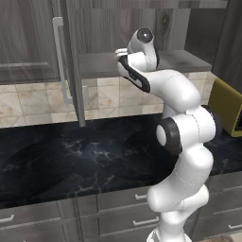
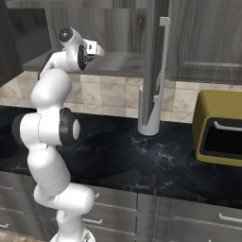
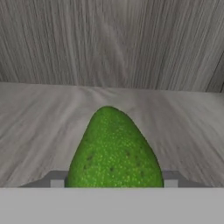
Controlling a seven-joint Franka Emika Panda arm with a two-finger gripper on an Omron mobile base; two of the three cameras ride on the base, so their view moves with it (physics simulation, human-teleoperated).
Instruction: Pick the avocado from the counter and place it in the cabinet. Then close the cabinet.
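I see the cabinet [image 1: 142,61] standing open across the top of both base views, its dark wood-grain doors swung out toward me, one edge-on at ten o'clock in the left base view with its long silver handle [image 1: 60,59], the other edge-on at one o'clock in the right base view. Below it the counter [image 1: 71,156], black marble with thin white veins, runs wide and glossy over the grey drawers [image 1: 118,212]. A yellow box-like appliance [image 2: 220,130] sits on the slab at three o'clock in the right base view, and a pale paper-towel roll [image 2: 150,116] stands just behind the open door's edge. My arm rises from the base and reaches up to the grey inner shelf [image 2: 118,64], the gripper [image 2: 97,48] sitting at the shelf's front lip at eleven o'clock in that view. In the hand view the avocado [image 3: 114,151] looms at six o'clock, bright green and pebbled, pinched between the two fingers, whose grey pads [image 3: 57,179] flank it on either side, with the shelf floor and back wall beyond. By my reading, the pick is done and the carry nearly so: the fruit is at the shelf but not yet let go. Left to do are the release, the withdrawal, and shutting both doors.
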